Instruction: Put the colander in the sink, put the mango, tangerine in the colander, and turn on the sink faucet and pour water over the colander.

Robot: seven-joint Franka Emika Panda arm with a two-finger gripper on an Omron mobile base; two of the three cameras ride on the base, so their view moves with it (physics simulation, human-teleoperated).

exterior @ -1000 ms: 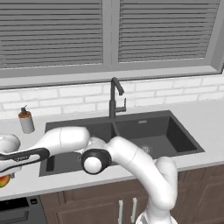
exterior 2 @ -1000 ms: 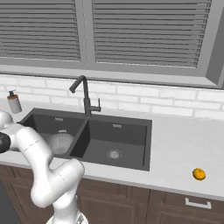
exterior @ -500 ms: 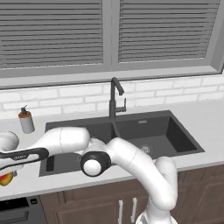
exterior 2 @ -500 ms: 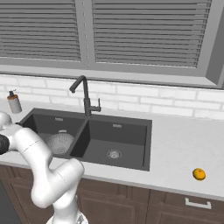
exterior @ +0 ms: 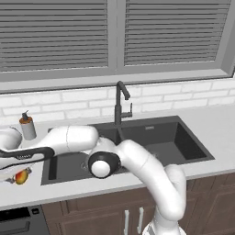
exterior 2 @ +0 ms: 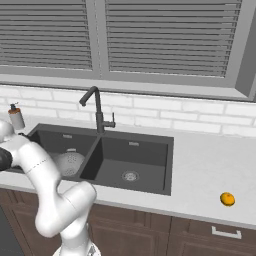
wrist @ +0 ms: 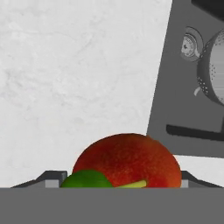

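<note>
The red, green and yellow mango (wrist: pixel 127 159) fills the bottom of the hand view, and my gripper (wrist: pixel 127 183) is shut on it from both sides. In the left base view the mango (exterior: pixel 21 176) sits at the far left over the counter, with my gripper (exterior: pixel 14 178) on it. The silvery colander (exterior 2: pixel 70 162) rests in the left basin of the dark sink (exterior 2: pixel 150 155), and the colander (wrist: pixel 214 70) is also at the right edge of the hand view. The tangerine (exterior 2: pixel 227 199) lies on the counter far to the right. No water runs from the black faucet (exterior 2: pixel 96 107).
A grey soap dispenser (exterior: pixel 27 126) stands on the counter left of the sink, near the brick wall. My arm stretches low across the left basin (exterior: pixel 69 163). The faucet (exterior: pixel 120 103) rises behind the divider between the basins.
The jaws have closed in on the mango. In the left base view the mango has shifted right and slightly upward with the gripper.
</note>
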